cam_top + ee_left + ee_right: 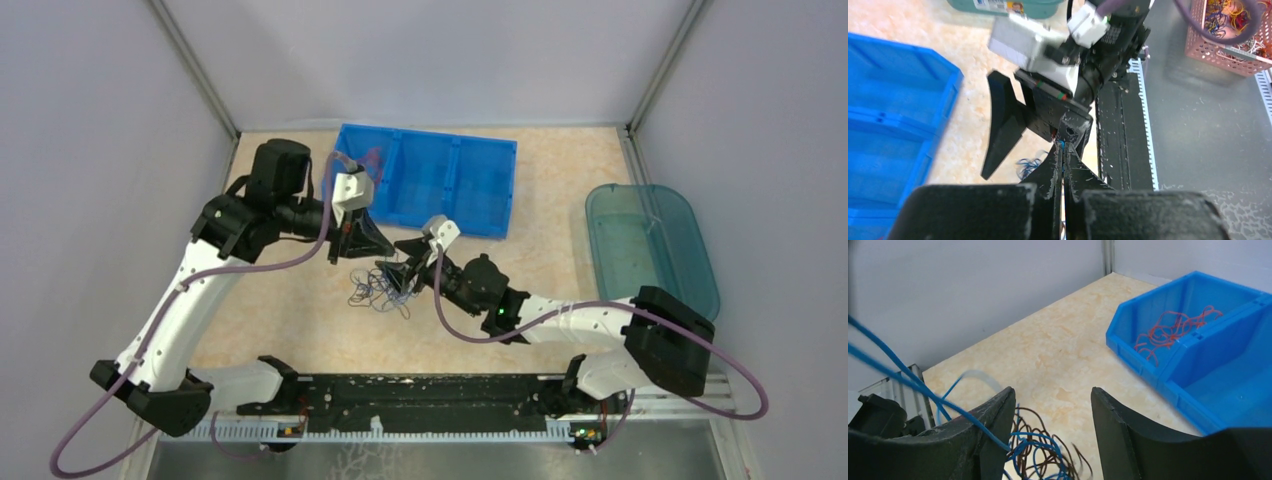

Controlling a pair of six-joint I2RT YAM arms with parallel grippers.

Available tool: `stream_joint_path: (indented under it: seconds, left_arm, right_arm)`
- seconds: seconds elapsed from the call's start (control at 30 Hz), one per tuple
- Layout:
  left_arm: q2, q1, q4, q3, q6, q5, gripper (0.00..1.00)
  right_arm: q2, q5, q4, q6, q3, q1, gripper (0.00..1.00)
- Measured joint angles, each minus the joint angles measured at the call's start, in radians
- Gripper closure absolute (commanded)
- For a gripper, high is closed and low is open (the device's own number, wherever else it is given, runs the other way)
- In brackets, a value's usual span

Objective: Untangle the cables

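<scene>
The cables (378,295) are a small loose clump of thin blue and dark brown wires hanging in the air below the two grippers. My left gripper (372,248) is shut, with a blue cable pinched at its tips (1063,146), right in front of the right gripper's body. My right gripper (405,270) is open just above the clump. In the right wrist view blue and brown loops (1045,450) lie between its spread fingers (993,425), and a taut blue strand runs up and left across the left finger. Red cables (1173,330) lie in the blue bin.
A blue three-compartment bin (470,185) stands at the back, with red wires in its left compartment. A teal tub (690,250) sits at the right. A black rail (420,395) runs along the near edge. A pink basket of wires (1208,37) shows beyond the rail.
</scene>
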Motion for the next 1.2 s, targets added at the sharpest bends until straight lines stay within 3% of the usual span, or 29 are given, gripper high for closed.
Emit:
stream_joint_path:
  seconds: [0.2, 0.77, 0.97, 1.2]
  left_arm:
    - [0.028, -0.008, 0.038, 0.140, -0.051, 0.007, 1.00]
    - [0.021, -0.015, 0.249, 0.286, -0.135, -0.011, 1.00]
    - [-0.003, -0.015, 0.327, 0.213, -0.117, -0.092, 1.00]
    - [-0.004, -0.018, 0.534, 0.021, -0.088, -0.342, 1.00]
  right_arm:
    - [0.037, 0.076, 0.151, 0.045, -0.139, 0.006, 0.42]
    - [0.037, 0.166, 0.201, 0.120, -0.301, 0.006, 0.37]
    - [-0.152, 0.205, 0.138, 0.137, -0.327, -0.010, 0.31]
    - [-0.311, 0.339, -0.003, 0.156, -0.340, -0.019, 0.27]
